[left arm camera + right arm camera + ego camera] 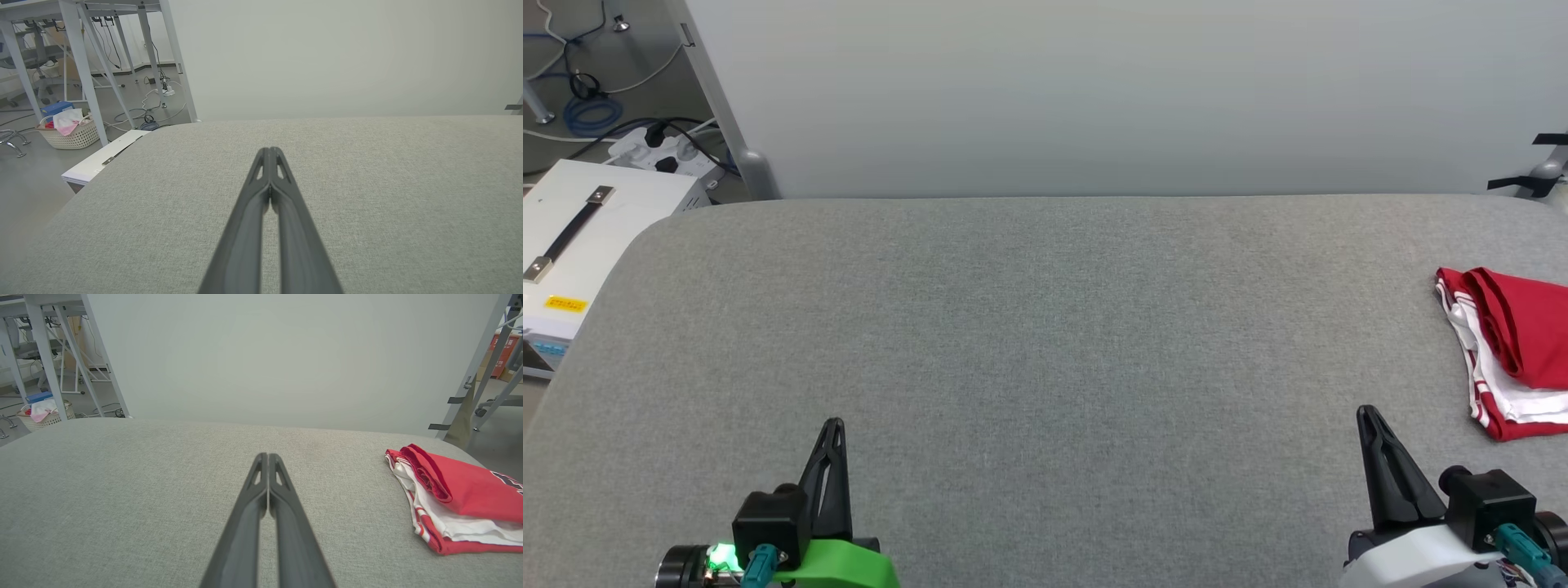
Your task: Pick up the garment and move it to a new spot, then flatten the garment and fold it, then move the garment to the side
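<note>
Garment (1521, 336) lies folded far right; left gripper (834, 425), right gripper (1365, 412) closed, empty.

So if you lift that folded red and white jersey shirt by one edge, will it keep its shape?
Probably not: the red and white jersey shirt is soft cloth in loose layers, so it would likely droop and unfold. Pushed across the grey woven tabletop, it may bunch rather than slide.

Lab (floor cables (592, 114), metal frames (87, 77))
</note>
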